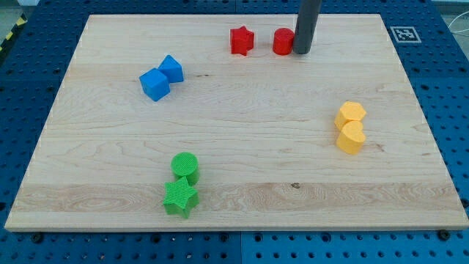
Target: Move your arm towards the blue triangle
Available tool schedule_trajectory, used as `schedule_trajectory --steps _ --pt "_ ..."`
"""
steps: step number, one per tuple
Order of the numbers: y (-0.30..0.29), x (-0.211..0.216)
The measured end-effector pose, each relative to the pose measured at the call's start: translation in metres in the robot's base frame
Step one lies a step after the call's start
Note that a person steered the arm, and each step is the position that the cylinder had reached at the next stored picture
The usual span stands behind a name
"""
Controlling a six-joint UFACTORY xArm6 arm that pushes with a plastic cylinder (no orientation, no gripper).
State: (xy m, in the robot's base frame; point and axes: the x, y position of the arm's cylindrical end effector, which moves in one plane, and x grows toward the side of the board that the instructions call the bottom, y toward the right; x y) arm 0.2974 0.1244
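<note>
Two blue blocks sit together at the view's upper left: a blue cube [154,84] and, touching it at its upper right, a second blue block [171,69] whose shape reads as the blue triangle. My tip [303,50] rests on the board near the view's top, right beside a red cylinder [283,41]. The tip is far to the right of the blue blocks.
A red star [241,40] lies left of the red cylinder. Two yellow blocks [351,127] sit stacked close at the view's right. A green cylinder [185,165] and a green star [180,198] sit at the view's bottom. The board's top edge [220,15] is close behind the tip.
</note>
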Motion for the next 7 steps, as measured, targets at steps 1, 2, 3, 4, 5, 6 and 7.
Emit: schedule_trajectory --steps 1,2,3,4,5,6,7 --pt "0.016 0.0" --pt "0.019 0.001" --pt "0.04 0.051" --pt "-0.009 0.104" --pt "-0.115 0.138" --pt "-0.208 0.153" --pt "-0.256 0.148"
